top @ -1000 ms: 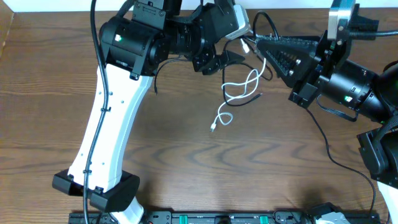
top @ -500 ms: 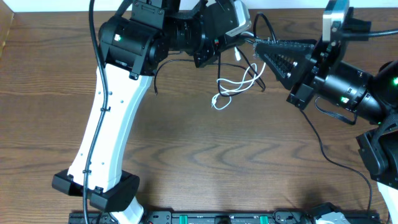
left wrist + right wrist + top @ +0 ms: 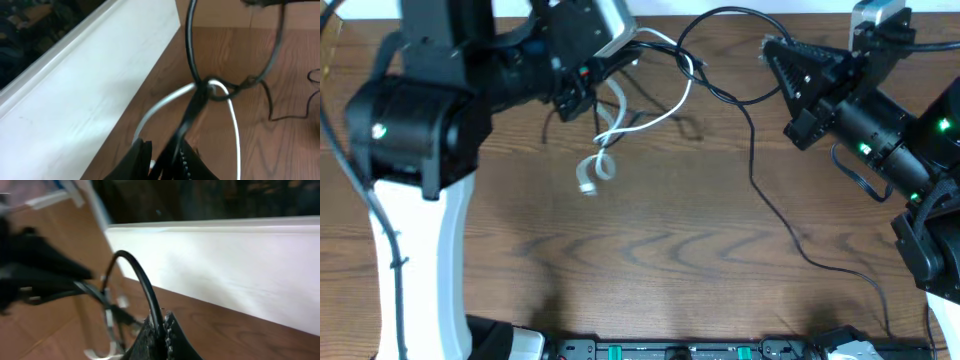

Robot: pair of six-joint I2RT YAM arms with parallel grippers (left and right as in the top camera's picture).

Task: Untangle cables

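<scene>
Left arm has swung to the upper left of the overhead view. My left hand (image 3: pixel 578 92), spread a second ago, now pinches the black cable (image 3: pixel 720 14), with the white cable (image 3: pixel 616 112) apparently caught in the pinch too. Right hand (image 3: pixel 772 48) stays pressed together on the same black cable at upper right. The bundle is stretched out above the tabletop (image 3: pixel 650 260), but the crossing (image 3: pixel 207 90) looks unfreed. I cannot tell whether the white plug touches the wood, or whether the long black line at lower right is cable or arm wire.
</scene>
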